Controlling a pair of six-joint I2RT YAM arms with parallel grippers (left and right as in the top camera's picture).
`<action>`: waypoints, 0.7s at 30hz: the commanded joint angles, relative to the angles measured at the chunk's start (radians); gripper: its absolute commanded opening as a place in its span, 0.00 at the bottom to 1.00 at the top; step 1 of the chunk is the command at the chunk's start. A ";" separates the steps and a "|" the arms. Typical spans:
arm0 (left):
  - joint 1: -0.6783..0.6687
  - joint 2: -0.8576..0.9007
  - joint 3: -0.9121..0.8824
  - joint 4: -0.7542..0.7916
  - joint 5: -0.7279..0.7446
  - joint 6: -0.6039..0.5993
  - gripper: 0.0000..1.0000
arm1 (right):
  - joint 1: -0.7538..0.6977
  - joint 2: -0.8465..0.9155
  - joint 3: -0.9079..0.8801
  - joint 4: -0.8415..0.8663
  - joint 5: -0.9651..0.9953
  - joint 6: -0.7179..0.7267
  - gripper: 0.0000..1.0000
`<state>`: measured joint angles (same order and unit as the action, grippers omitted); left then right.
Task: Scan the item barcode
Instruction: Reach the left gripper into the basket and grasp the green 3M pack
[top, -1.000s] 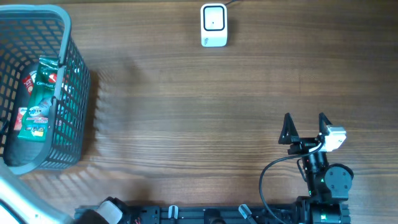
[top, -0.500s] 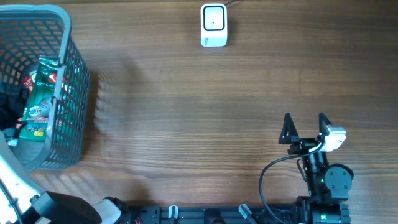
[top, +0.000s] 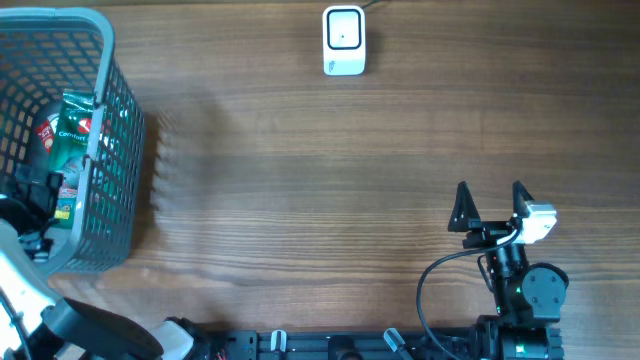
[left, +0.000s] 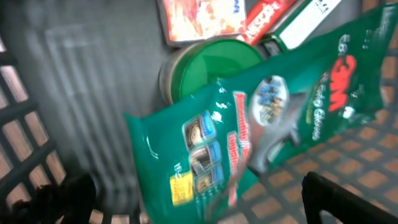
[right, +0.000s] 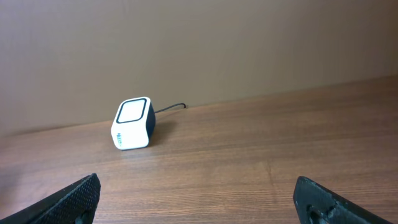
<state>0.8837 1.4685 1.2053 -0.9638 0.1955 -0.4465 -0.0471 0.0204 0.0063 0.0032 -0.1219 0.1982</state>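
Jaws wide apart and holding nothing, the left gripper (left: 199, 205) hung inside the grey basket (top: 110, 60) at the left edge of the overhead view. In the left wrist view its two dark fingertips sat in the lower corners. The green pouch (left: 261, 130) lay slanted between and beyond them, running from lower centre to the upper right, leaning on the basket's mesh wall. Neither fingertip appeared to touch it. Behind the pouch sat a round green lid (left: 211, 62), with red-and-white packets (left: 199, 15) at the top of the frame. The left arm rose from the lower left corner of the overhead view and reached into the basket's lower part.

The right gripper (top: 490, 195) also stood fully open and empty, at the lower right of the overhead view, its arm folded close to the base, fingers pointing toward the top of the frame. The white scanner (top: 343, 40) stood on the wooden table (top: 300, 180) at top centre, well apart from both grippers, its cable (right: 169, 109) trailing behind it.
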 joint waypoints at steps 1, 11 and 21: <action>0.006 0.007 -0.094 0.068 0.013 -0.041 1.00 | 0.005 -0.003 -0.001 0.003 0.014 0.012 1.00; -0.108 0.106 -0.172 0.265 0.122 -0.040 1.00 | 0.005 -0.003 -0.001 0.003 0.014 0.012 1.00; -0.229 0.154 -0.164 0.515 0.256 -0.041 0.04 | 0.005 -0.003 -0.001 0.003 0.014 0.012 1.00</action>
<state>0.6708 1.6199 1.0363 -0.5018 0.3256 -0.4847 -0.0471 0.0204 0.0063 0.0032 -0.1219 0.1982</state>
